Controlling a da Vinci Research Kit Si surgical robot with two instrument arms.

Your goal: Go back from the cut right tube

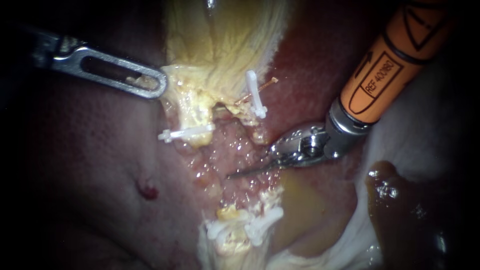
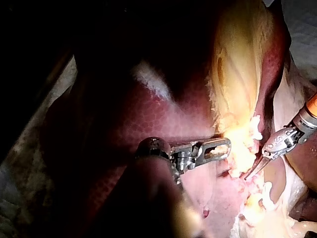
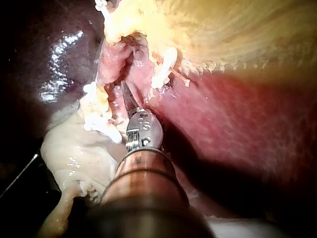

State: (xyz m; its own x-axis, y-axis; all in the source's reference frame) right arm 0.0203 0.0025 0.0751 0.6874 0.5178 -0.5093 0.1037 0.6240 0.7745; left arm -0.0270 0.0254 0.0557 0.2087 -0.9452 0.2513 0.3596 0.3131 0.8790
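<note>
2 pincers show: my left pincer [image 1: 158, 83] grips the gallbladder's [image 1: 220, 45] edge; my right pincer [image 1: 239, 173], closed and empty, lies below the gallbladder beside 2 white clips [image 1: 185, 133].

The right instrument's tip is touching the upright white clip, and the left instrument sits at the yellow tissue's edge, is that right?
No. The tip of the right instrument is clear of the upright white clip, lower down over the raw bed, as the endoscope view shows. The left instrument does sit at the edge of the yellow tissue.
</note>
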